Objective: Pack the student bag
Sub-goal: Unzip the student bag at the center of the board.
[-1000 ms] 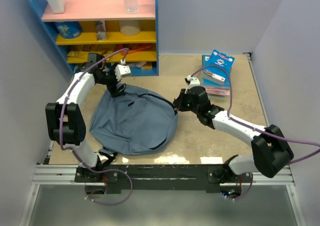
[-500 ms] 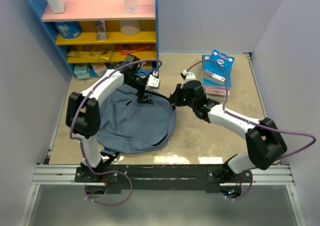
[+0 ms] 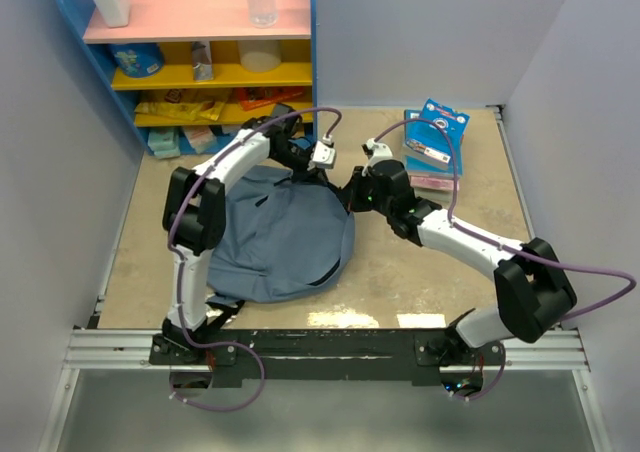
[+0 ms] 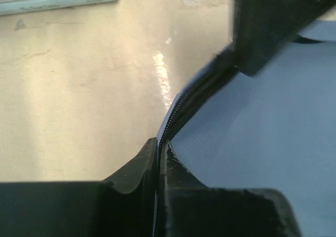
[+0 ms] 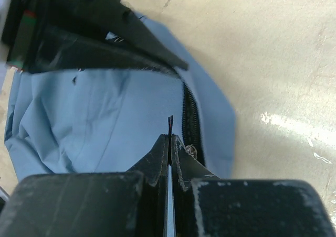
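- Step in hand, as judged: opening of the student bag (image 3: 270, 237); nothing is seen packed yet.
- The bag is laid flat on the table (image 3: 420, 267), left of centre, just in front of the shelf unit (image 3: 312, 72), with its rounded edge turned toward the right arm.
- The left gripper (image 4: 157, 153) is pinched nearly closed on the bag's rim; blue fabric and the zipper (image 4: 189, 103) are seen running straight into the slit between its fingers.
- The right gripper (image 5: 169, 142) is clamped tight, with a thin dark tab poking out between the tips. It is probably the zipper pull or a fold of the rim; the strip is too thin for that to be told apart.
- Both grips are set close together on the bag's far right edge, beside the zipper line.
- Next move, as judged: the rim held fast by one gripper, the pull drawn along the curved track by the other. Tension along the teeth is called for, not across them.
- Materials: slate-blue woven cloth, soft and limp, creased into shallow folds, so little resistance is to be expected. The zipper is black and fine-toothed on dark tape.
- The table is beige, hard, and slightly glossy, with glare streaks.
- Boxed items (image 3: 435, 142) are stacked at the far right, well apart from the bag.
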`<state>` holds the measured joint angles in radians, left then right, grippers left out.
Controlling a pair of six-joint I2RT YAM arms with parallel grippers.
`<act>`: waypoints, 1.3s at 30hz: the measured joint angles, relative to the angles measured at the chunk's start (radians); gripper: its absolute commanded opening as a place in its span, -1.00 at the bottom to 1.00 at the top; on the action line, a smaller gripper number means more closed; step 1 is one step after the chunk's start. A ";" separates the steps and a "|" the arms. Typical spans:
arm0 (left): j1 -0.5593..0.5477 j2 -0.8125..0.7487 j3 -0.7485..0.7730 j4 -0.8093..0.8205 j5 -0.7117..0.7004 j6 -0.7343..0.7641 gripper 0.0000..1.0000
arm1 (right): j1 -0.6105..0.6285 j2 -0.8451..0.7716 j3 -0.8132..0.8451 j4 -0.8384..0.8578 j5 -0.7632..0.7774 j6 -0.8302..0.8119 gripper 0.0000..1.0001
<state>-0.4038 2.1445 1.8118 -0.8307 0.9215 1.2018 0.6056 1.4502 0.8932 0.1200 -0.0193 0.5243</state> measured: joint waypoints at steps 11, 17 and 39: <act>-0.032 0.056 0.076 0.057 -0.042 -0.152 -1.00 | -0.010 -0.001 0.000 -0.007 0.044 -0.016 -1.00; -0.010 0.056 0.064 0.157 -0.124 -0.283 -1.00 | -0.051 -0.028 -0.032 -0.016 0.068 -0.027 -1.00; 0.167 -0.162 -0.175 0.238 -0.194 -0.554 -0.52 | -0.179 -0.036 0.000 -0.035 0.026 -0.027 -1.00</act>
<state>-0.2371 1.9823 1.6363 -0.5926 0.7273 0.6476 0.4267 1.4139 0.8932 0.0853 0.0067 0.4969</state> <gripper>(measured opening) 0.030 0.012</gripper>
